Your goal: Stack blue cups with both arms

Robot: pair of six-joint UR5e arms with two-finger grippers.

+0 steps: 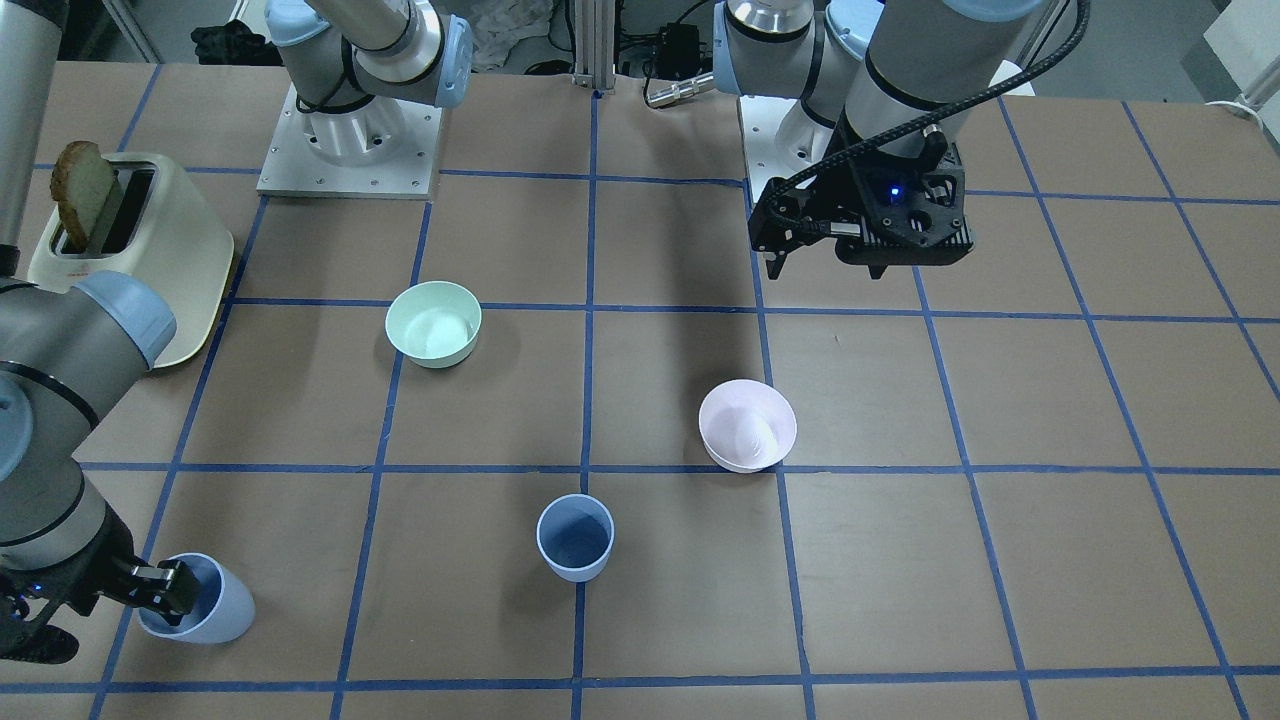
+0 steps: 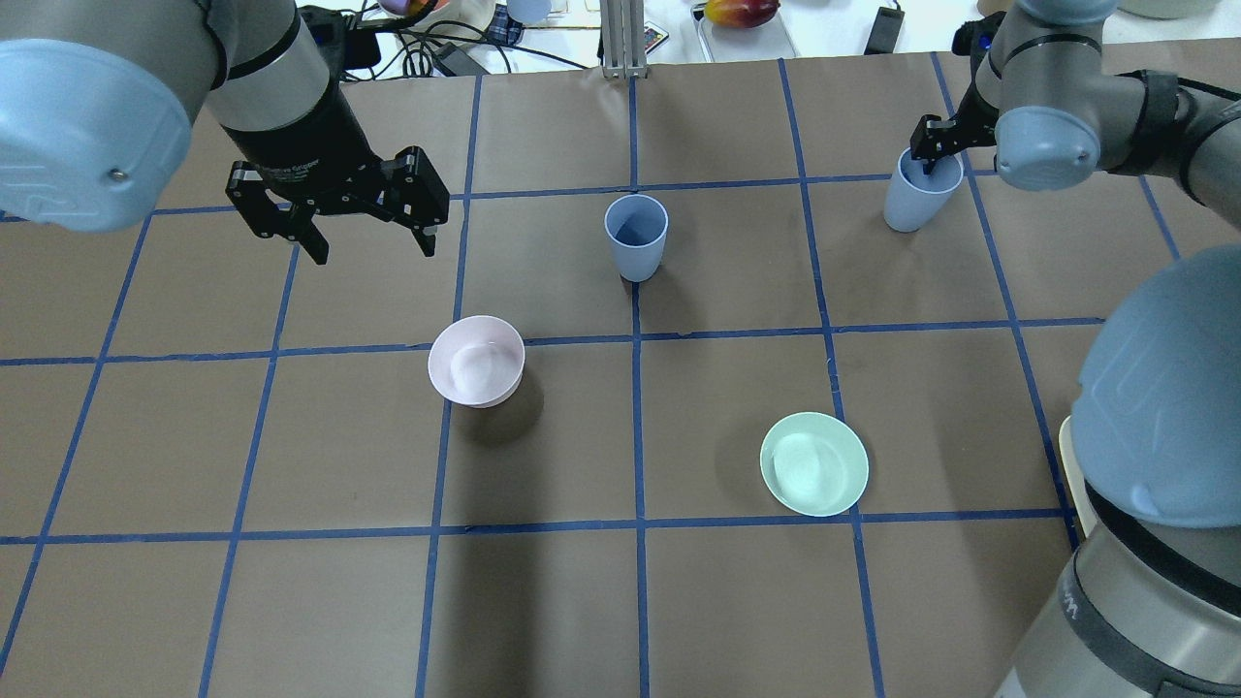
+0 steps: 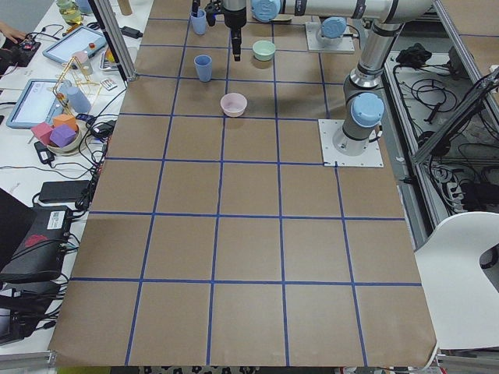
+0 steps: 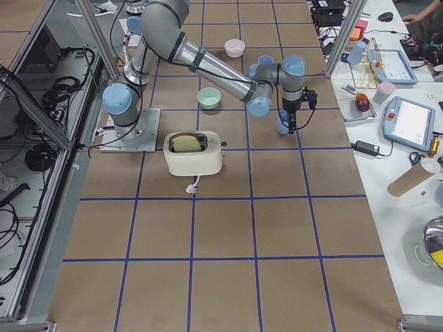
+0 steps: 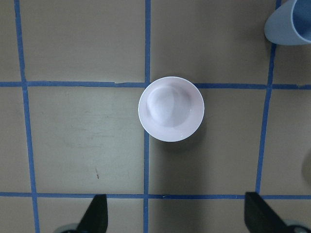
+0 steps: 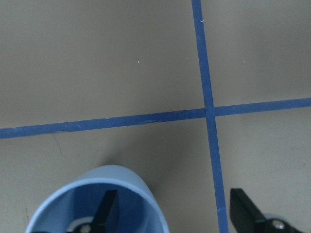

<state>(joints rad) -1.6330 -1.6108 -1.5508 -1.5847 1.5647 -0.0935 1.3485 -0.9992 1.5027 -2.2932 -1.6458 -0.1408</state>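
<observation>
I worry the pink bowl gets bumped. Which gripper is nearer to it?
Left. The left gripper hovers open above the table, close to the pink bowl. The right gripper is far across the table, straddling the rim of a blue cup.

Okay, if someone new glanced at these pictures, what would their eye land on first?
Probably the right gripper on the robot's far right, one finger dipped inside a blue cup and the other outside its wall, not closed. Next, the left gripper hanging open above the table near the pink bowl, with the second blue cup standing alone near the middle.
</observation>
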